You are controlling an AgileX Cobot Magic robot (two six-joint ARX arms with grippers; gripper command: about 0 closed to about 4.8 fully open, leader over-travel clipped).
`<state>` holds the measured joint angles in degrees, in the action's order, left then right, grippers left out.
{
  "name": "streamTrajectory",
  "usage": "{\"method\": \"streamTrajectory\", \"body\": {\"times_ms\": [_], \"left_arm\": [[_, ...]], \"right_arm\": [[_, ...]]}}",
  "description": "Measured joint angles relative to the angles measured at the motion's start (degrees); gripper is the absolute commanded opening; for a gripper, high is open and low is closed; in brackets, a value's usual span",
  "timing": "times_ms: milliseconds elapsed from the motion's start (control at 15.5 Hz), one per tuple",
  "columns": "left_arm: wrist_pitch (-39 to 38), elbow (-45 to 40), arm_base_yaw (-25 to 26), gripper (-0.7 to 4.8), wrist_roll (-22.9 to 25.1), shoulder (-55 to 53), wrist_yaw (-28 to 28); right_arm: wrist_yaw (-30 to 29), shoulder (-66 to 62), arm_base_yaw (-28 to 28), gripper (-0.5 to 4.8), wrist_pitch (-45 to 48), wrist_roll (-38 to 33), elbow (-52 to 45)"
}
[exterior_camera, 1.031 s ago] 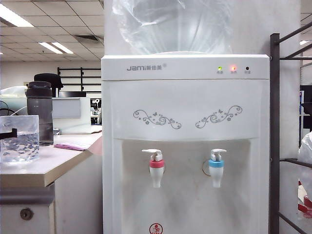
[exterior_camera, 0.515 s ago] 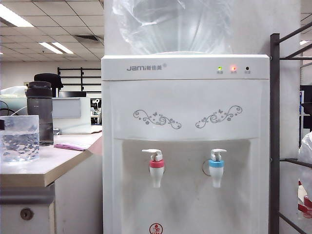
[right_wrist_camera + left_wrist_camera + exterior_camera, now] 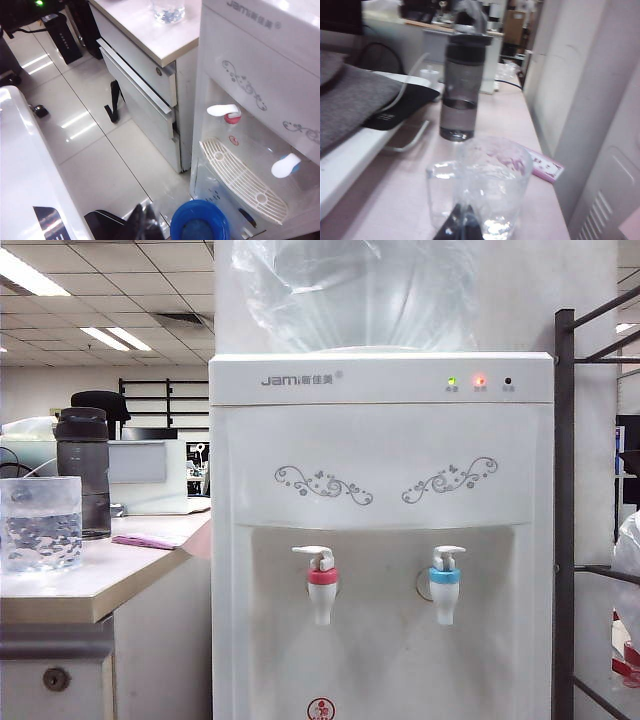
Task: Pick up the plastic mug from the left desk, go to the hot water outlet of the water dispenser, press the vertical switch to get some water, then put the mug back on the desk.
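Note:
The plastic mug (image 3: 40,525) stands upright on the left desk (image 3: 95,585) with some water in it. In the left wrist view the mug (image 3: 492,182) is just beyond my left gripper (image 3: 462,226), whose dark tips are pressed together, shut on nothing. Neither gripper shows in the exterior view. The water dispenser (image 3: 380,440) fills the middle; its hot water outlet (image 3: 322,585) has the red collar, with the vertical switch (image 3: 313,554) on top. My right gripper (image 3: 147,220) hangs shut over the floor, away from the hot water outlet (image 3: 231,118) and the mug (image 3: 167,11).
A dark grey bottle (image 3: 82,470) stands behind the mug, with a pink pad (image 3: 148,540) near the dispenser's side. The blue-collared tap (image 3: 444,585) is to the right of the red one. A dark metal rack (image 3: 565,510) stands at the right. A blue tub (image 3: 200,222) sits under the drip tray (image 3: 240,177).
The dark left gripper tip that showed at the left edge beside the mug has drawn back out of the exterior view. The mug stays on the desk.

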<state>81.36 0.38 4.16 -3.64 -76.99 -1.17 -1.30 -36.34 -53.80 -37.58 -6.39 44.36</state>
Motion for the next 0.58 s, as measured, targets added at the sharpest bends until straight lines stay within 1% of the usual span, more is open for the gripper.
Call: {"method": "streamTrajectory", "body": {"times_ms": [64, 129, 193, 258, 387, 451, 515, 580], "left_arm": [[-0.9, 0.0, 0.0, -0.06, 0.0, 0.2, -0.7], [-10.1, 0.0, 0.2, -0.06, 0.0, 8.5, -0.6], [-21.8, 0.2, 0.1, -0.06, 1.5, 21.1, 1.0], [-27.6, 0.1, 0.1, -0.06, 2.3, 25.5, 1.6], [-49.3, 0.1, 0.1, -0.05, 6.9, 42.4, 2.7], [-54.1, 0.1, 0.1, -0.05, 7.3, 45.8, 2.7], [-62.3, 0.1, 0.1, -0.05, 7.7, 52.0, 2.8], [-66.4, 0.1, 0.1, -0.06, 7.8, 55.3, 3.0]], "right_arm": [[0.0, 0.0, 0.0, -0.05, -0.2, 0.0, 0.0], [0.0, 0.0, 0.0, -0.05, -0.4, 0.0, 0.0], [0.0, 0.0, 0.0, -0.05, -0.5, 0.0, 0.0], [0.0, 0.0, 0.0, -0.05, -0.5, 0.0, 0.0], [0.0, -0.1, 0.0, -0.05, -0.5, 0.0, 0.0], [0.0, -0.1, 0.0, -0.05, -0.5, 0.0, 0.0], [0.0, -0.1, 0.0, -0.05, -0.5, 0.0, 0.0], [0.0, -0.1, 0.0, -0.05, -0.5, 0.0, 0.0]]}}
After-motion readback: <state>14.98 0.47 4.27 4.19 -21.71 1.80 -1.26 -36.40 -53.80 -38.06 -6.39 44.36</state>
